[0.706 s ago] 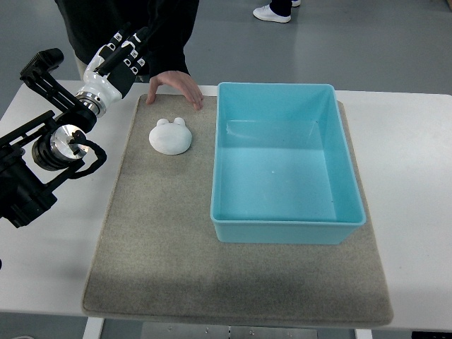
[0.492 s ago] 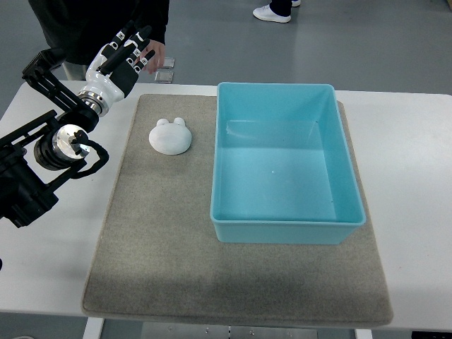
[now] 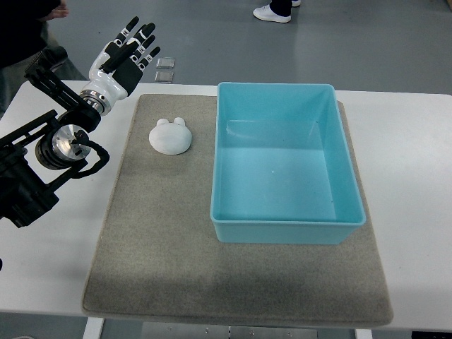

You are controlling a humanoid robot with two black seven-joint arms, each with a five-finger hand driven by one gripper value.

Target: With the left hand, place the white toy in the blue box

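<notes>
Left hand [image 3: 127,55], fingers spread and empty, hovers beyond the mat's [image 3: 155,268] far-left corner; the white toy [image 3: 170,135], seemingly light and smooth, likely suits a grasp across its rounded body.

Bare mat [image 3: 162,233] around white toy [image 3: 170,135], blue box [image 3: 286,229] wall (tall) just right

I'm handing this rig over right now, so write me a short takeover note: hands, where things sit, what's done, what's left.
Left hand: open, fingers spread, holding nothing, raised over the table's far left edge, apart from the toy.
Right hand: not in view.
White toy: lying on the grey mat, just left of the blue box, not touching it.
Blue box: on the mat, nothing inside.
Done: nothing yet; the toy is ungrasped.
Left: reach down to the toy, grasp it, carry it over the box wall, release inside.
</notes>
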